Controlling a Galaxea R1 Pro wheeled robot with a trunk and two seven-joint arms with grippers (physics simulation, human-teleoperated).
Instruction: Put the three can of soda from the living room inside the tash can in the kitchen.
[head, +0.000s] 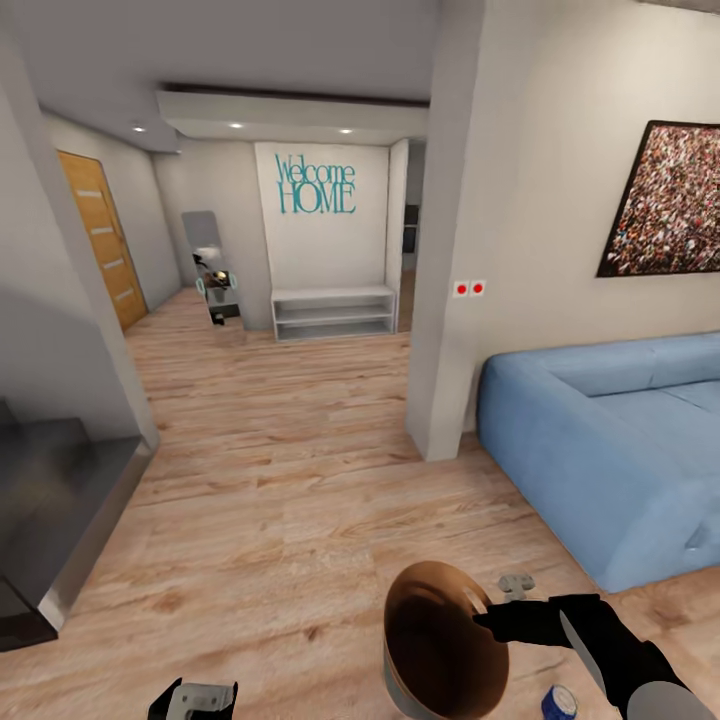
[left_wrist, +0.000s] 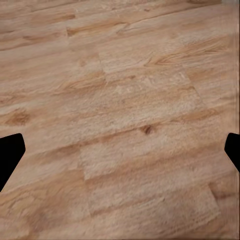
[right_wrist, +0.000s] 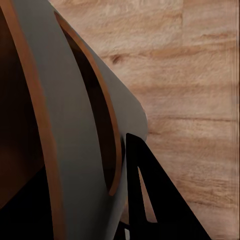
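Nearest to me, low in the head view, is the tash can (head: 440, 645), carried by my right gripper (head: 490, 618), whose jaws pinch its tan-brown rim on the side toward the sofa (head: 610, 450); in the right wrist view the grey wall and brown inside of the bin (right_wrist: 75, 125) sit right against one dark finger, so I read that grip as closed on the rim. Just beside my right forearm, at the bottom edge of the picture, a dark blue can of soda (head: 560, 703) stands on the plank floor (head: 270, 500). I cannot see the two orange cans. My left gripper (head: 195, 700) hangs low over bare planks with its jaws wide apart and holding nothing, the two tips at the far edges of the left wrist view. I judge I am in the living room with the bin brought to the cans, so the step in hand is loading. Next I would set the bin down upright close to the blue can, then pick that can up with the free left arm.
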